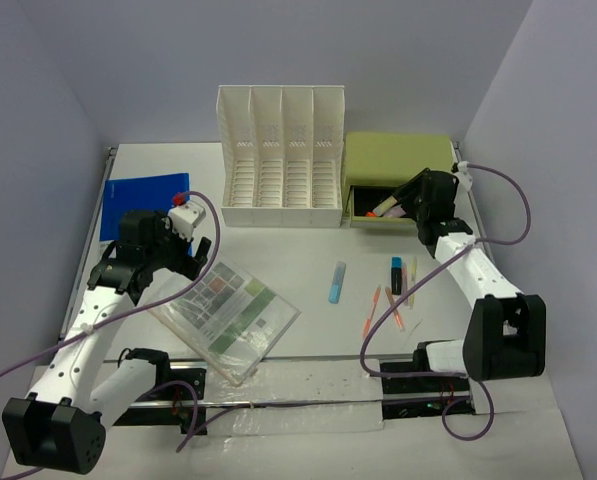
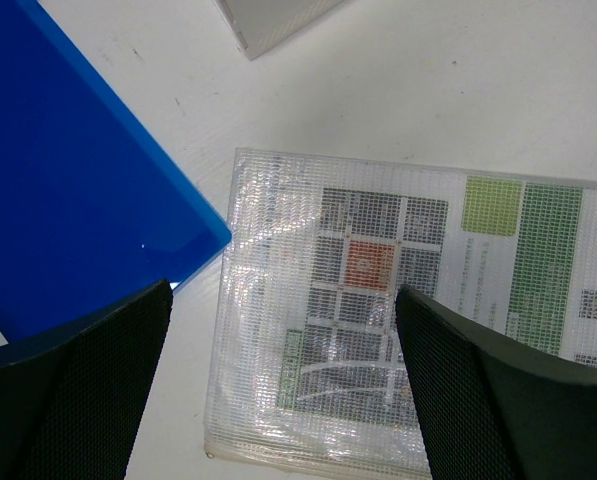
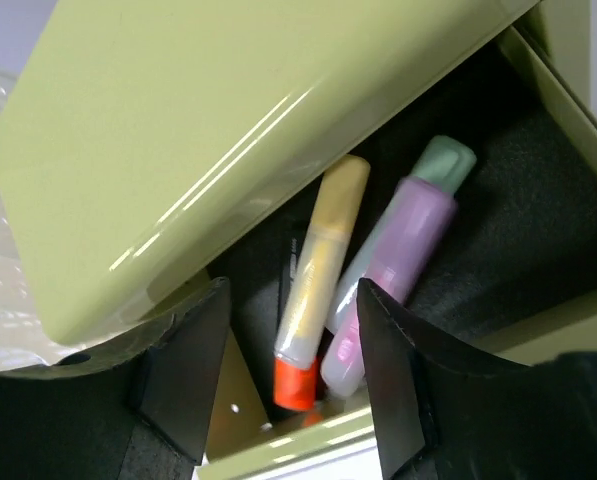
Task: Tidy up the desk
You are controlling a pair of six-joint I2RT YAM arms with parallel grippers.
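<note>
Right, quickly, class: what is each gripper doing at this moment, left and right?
Left gripper: open, holding nothing, above the mesh pouch.
Right gripper: open, either side of the yellow marker lying in the drawer, not gripping it.

**Both arms out over the desk (image 1: pixel 318 240)**

We see the left gripper (image 1: pixel 200 260) above the far-left corner of the mesh pouch (image 1: pixel 228 315), near a blue folder (image 1: pixel 143 195). The right gripper (image 1: pixel 390 207) sits at the open drawer (image 1: pixel 370 212) of the green box (image 1: pixel 396 158), which stands just beside the white rack (image 1: pixel 281 155). Between the pouch and the right arm lie a blue pen (image 1: pixel 337 282), a dark pen (image 1: pixel 396 275), a yellow pen (image 1: pixel 410 278) and orange pens (image 1: pixel 370 312).
</note>
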